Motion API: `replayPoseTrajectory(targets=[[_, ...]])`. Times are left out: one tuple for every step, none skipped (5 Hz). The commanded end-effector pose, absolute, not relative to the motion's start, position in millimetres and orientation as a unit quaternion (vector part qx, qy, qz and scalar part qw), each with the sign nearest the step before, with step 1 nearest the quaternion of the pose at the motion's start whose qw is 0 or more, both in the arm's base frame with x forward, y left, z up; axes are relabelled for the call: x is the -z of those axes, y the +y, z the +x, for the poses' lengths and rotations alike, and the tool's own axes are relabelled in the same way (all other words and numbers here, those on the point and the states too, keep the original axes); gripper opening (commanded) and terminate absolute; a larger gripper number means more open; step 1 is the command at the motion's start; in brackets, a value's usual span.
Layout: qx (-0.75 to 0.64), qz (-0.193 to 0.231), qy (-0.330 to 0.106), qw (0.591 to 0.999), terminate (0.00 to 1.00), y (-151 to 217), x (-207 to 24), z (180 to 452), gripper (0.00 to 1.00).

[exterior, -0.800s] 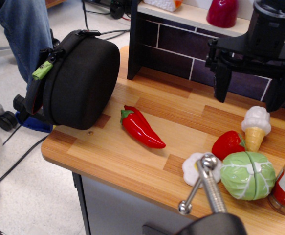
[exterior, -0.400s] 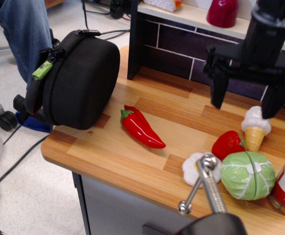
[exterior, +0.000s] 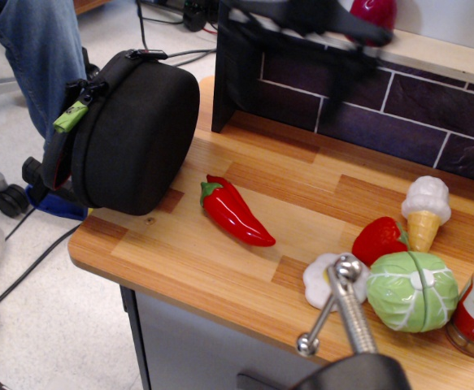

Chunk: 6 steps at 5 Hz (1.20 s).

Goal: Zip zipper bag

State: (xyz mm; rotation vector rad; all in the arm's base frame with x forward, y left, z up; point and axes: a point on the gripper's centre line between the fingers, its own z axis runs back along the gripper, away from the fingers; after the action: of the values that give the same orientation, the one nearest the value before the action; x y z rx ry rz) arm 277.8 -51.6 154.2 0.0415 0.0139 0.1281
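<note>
My gripper [exterior: 302, 20] – dark motion-blurred smear along top edge, jaw state unreadable, nothing visibly held. Zipper bag [exterior: 131, 130] stands on edge at table's [exterior: 220, 260] left corner, lime-green pull tag [exterior: 71, 116] on its left rim – well apart from gripper. Red pepper [exterior: 235, 211] lies just right of bag.

One camera looks down obliquely from near the wooden table's [exterior: 220, 260] front edge, toward the back wall.
</note>
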Motion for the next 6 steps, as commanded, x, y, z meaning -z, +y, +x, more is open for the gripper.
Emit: replayPoseTrajectory(targets=[[-0.017, 0.034, -0.026, 0.999, 0.0, 33, -178, 268, 1.0], [0.01, 0.054, -0.023, 0.998, 0.0, 66, -171, 265, 1.0], [0.038, 0.076, -0.019, 0.996, 0.0, 83, -155, 264, 1.0], [0.059, 0.071, -0.016, 0.996, 0.0, 92, -141, 259, 1.0], [0.076, 0.069, -0.008, 0.995, 0.0, 89, -129, 253, 1.0], [0.079, 0.074, -0.009, 0.994, 0.0, 87, -115, 243, 1.0]])
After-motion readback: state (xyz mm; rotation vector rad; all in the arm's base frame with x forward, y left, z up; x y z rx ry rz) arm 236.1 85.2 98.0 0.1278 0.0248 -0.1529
